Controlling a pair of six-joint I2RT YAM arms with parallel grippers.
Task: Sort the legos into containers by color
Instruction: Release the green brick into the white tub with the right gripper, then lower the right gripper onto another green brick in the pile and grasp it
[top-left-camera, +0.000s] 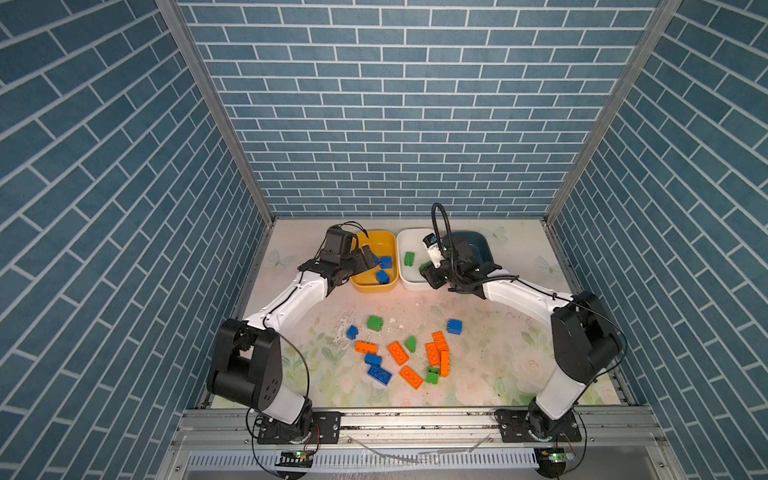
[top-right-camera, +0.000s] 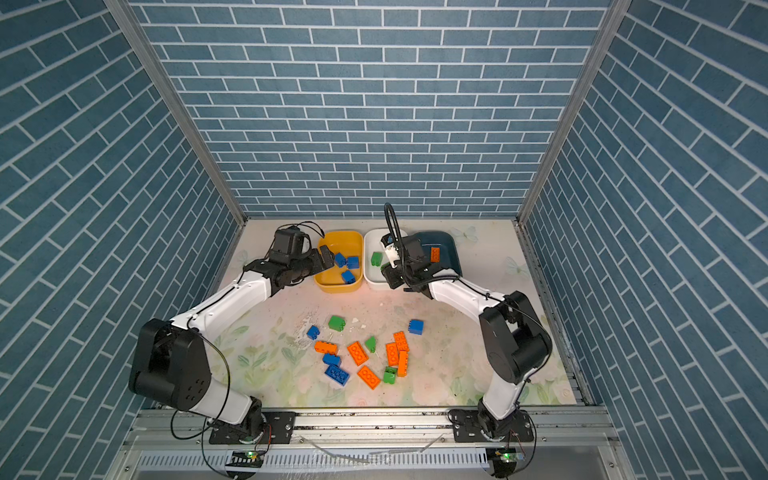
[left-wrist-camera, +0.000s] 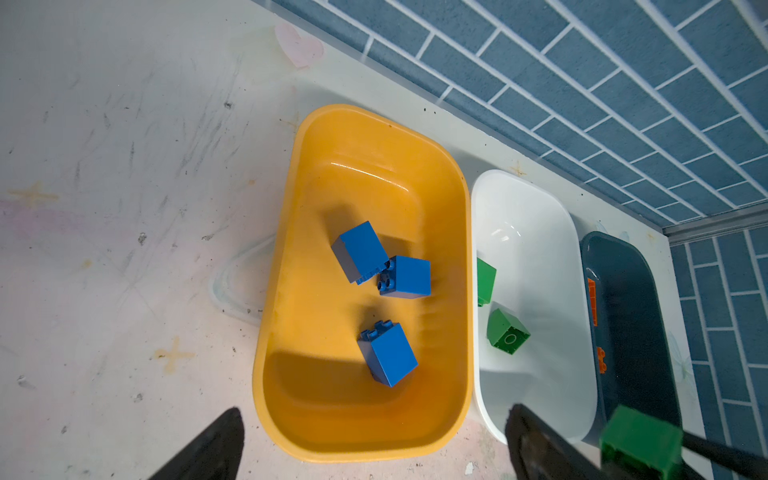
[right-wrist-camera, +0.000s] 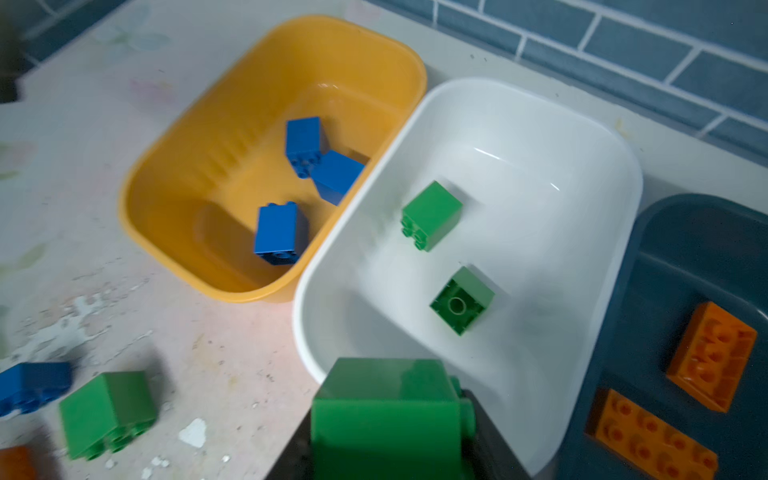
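Legos (top-left-camera: 398, 353) lie loose on the middle of the floral bench (top-left-camera: 498, 353), 13 in all: 6 orange, 4 blue and 3 green, scattered between the 2 arms. At the back wall a yellow container (top-left-camera: 372, 288), a white container (right-wrist-camera: 561, 249) and a teal container (right-wrist-camera: 685, 249) stand in a row, side by side, well apart from the loose pieces. The yellow one holds 3 blue bricks (left-wrist-camera: 388, 353), 2 of them touching. The white one holds 2 green bricks (right-wrist-camera: 432, 216), lying apart from each other. The teal one holds 2 flat orange bricks (right-wrist-camera: 712, 355). The left end effector (top-left-camera: 369, 258) hangs over the yellow container with its fingers spread wide and nothing between them. The right end effector (top-left-camera: 430, 274) is closed on a green lego (right-wrist-camera: 390, 415), gripped by 2 opposite sides and raised above the near end of the white container.
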